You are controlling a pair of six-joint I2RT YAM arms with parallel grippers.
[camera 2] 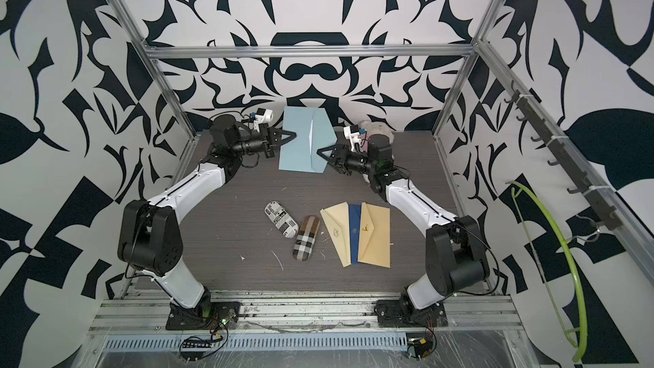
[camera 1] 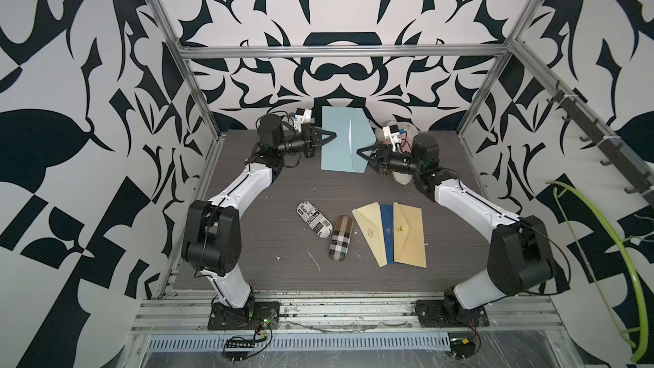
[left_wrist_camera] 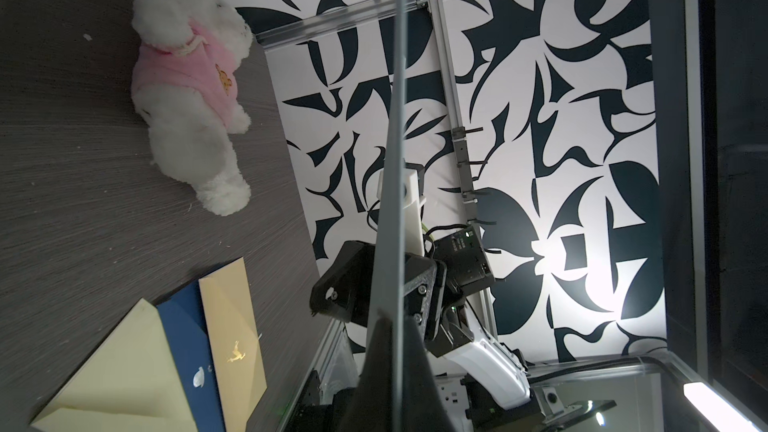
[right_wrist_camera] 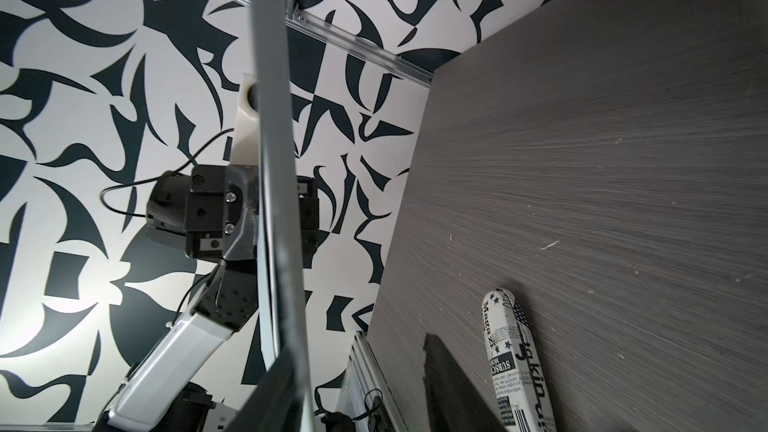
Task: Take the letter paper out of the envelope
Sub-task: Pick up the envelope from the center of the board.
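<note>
A light blue envelope (camera 1: 336,143) (camera 2: 297,143) hangs upright above the back of the table, between both arms. My left gripper (camera 1: 332,135) (camera 2: 292,135) (left_wrist_camera: 395,351) is shut on its left edge; in the left wrist view the envelope (left_wrist_camera: 397,118) is edge-on between the fingers. My right gripper (camera 1: 361,153) (camera 2: 320,152) (right_wrist_camera: 357,347) is open at the lower right corner by the flap. The envelope's edge (right_wrist_camera: 272,118) lies against one finger, and the other finger stands well apart. A thin white sliver (camera 1: 350,134) shows along the flap's fold. The letter paper is otherwise hidden.
A fan of cream, navy and tan envelopes (camera 1: 389,235) lies front right on the table. A newsprint case (camera 1: 313,219) and a plaid case (camera 1: 340,238) lie mid-table. A white plush dog in pink (left_wrist_camera: 187,76) sits at the back right, behind the right arm.
</note>
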